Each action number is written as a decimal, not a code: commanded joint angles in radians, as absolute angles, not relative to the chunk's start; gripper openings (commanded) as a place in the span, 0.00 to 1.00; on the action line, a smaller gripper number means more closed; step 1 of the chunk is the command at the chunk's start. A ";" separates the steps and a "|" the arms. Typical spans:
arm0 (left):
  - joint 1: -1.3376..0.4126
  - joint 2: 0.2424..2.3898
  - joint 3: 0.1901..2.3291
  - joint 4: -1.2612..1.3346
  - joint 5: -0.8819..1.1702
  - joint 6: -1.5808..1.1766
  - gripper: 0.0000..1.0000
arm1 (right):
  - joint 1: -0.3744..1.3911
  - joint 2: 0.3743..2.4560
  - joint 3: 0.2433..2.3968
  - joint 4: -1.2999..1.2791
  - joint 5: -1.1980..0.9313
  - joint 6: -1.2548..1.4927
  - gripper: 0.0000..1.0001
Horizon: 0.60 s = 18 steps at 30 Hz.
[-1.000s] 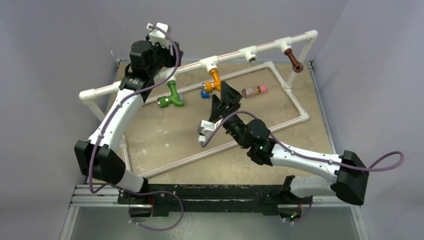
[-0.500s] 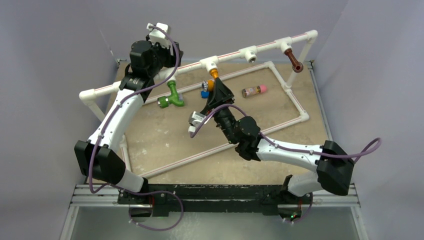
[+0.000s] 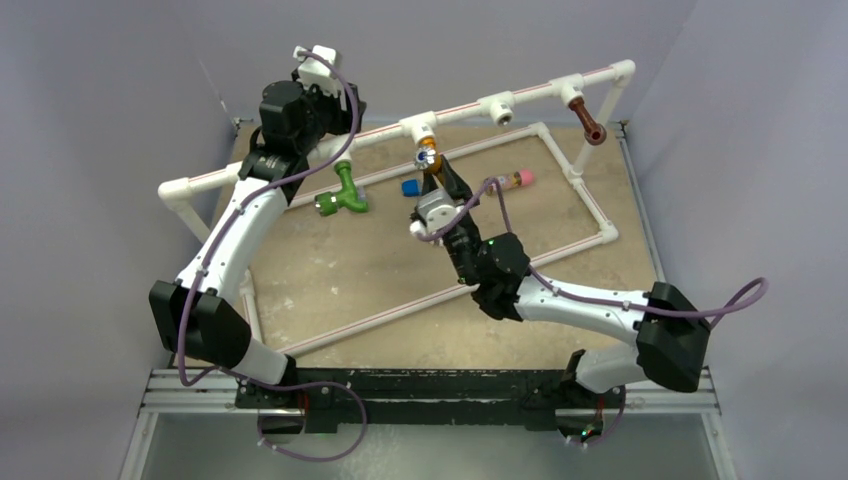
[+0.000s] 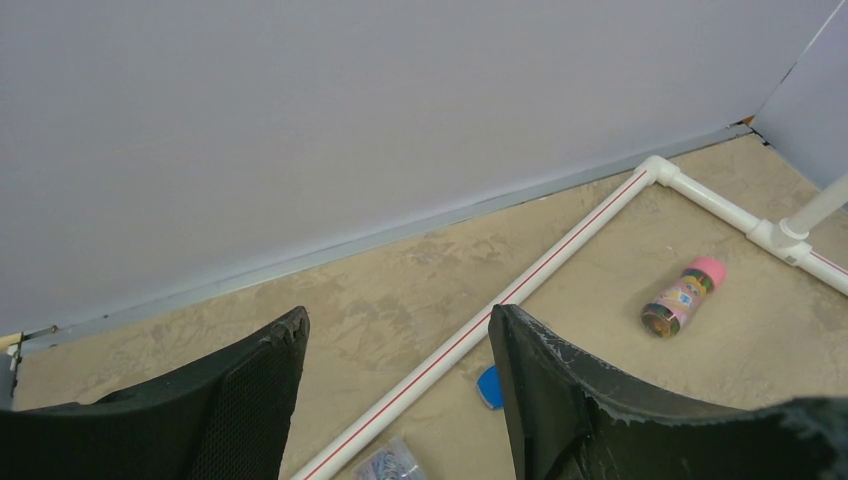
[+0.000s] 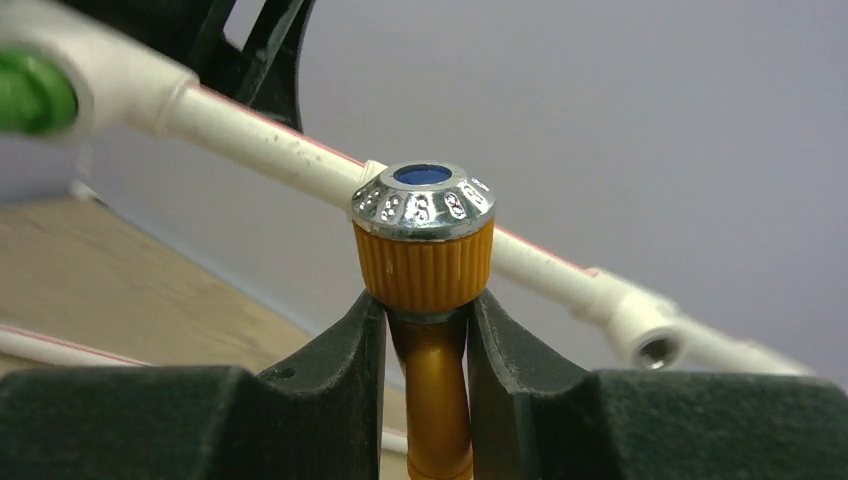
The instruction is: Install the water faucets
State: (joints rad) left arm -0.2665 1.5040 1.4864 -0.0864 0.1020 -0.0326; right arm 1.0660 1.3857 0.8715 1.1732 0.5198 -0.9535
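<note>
Orange faucet (image 5: 425, 265) is gripped by the right claw (image 5: 426, 302), whose two fingers (image 5: 340, 350) are closed on the smooth stem just under the ribbed collar. It is held over the far middle of the worktop (image 3: 340, 270), just in front of the middle tee (image 3: 418, 128) of the raised pipe rail (image 5: 270, 133). Whether its thread is engaged in that tee cannot be told, since the joint is hidden behind the head.

The step in hand is judged to be the fitting of this faucet into the middle tee. For the next move, the grip would have to be kept firm while the faucet is pressed or turned about the socket's axis, without the rail being dragged sideways.

The long axis is seen to run along the gap between the fingers. The silver-ringed head with its blue centre is pointed away from the claw, with the rail behind it.

The green faucet (image 3: 343, 190) is seen hanging from the tee to the left, and the dark brown faucet (image 3: 590, 125) from the tee at the far right. The left claw (image 4: 398, 320) is open, with nothing held between its fingers.
</note>
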 commanded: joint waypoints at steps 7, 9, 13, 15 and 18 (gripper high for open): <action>-0.302 1.578 1.416 -0.253 0.145 -0.024 0.66 | 1.069 1.315 0.848 1.163 0.555 0.336 0.00; -0.303 1.574 1.416 -0.254 0.144 -0.025 0.66 | 1.069 1.312 0.836 1.155 0.577 0.525 0.00; -0.303 1.571 1.414 -0.252 0.145 -0.024 0.66 | 1.068 1.315 0.816 1.096 0.614 0.909 0.00; -0.304 1.571 1.414 -0.253 0.148 -0.026 0.66 | 1.065 1.315 0.792 1.072 0.626 1.103 0.00; -0.303 1.568 1.416 -0.254 0.150 -0.025 0.66 | 1.058 1.313 0.753 1.074 0.603 1.316 0.00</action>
State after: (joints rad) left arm -0.2661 1.4994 1.4860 -0.0967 0.1017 -0.0330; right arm 1.0126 1.3018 0.8032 1.1297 0.7273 0.7364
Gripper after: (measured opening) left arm 0.658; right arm 0.315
